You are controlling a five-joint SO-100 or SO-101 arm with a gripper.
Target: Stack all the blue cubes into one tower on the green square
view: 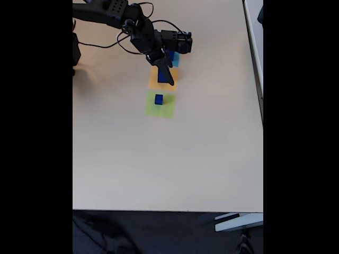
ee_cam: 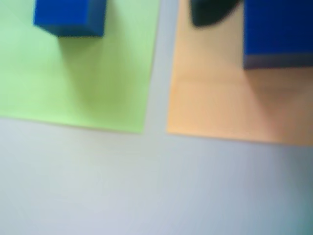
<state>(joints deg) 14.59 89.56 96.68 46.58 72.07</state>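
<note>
Grey table (ee_cam: pixel 146 186) fills the near part of the wrist view. Beyond it lie the green square (ee_cam: pixel 83 78) on the left and an orange square (ee_cam: pixel 215 93) on the right, just apart. One blue cube (ee_cam: pixel 71 17) sits on the green patch near its middle; a second, larger-looking one (ee_cam: pixel 279 32) stands on the orange patch at the right. A dark blurred fingertip (ee_cam: pixel 208 12) shows beside that cube.

From the fixed view, the pincer (view: pixel 168 76) hangs over the orange square (view: pixel 161 80), its tip pointing toward the green square (view: pixel 160 104). Its fingers are spread, not pinching. One small cube (view: pixel 159 99) rests on the green; another (view: pixel 162 77) shows under the arm on the orange; a third (view: pixel 171 56) seems to sit on a light-blue square (view: pixel 175 61) farther away. So three cubes and three squares, no tower yet.

Probably the cube on orange is the one to grasp next: centre the fingers around it, close squarely, lift straight, then lower it level onto the green.
</note>
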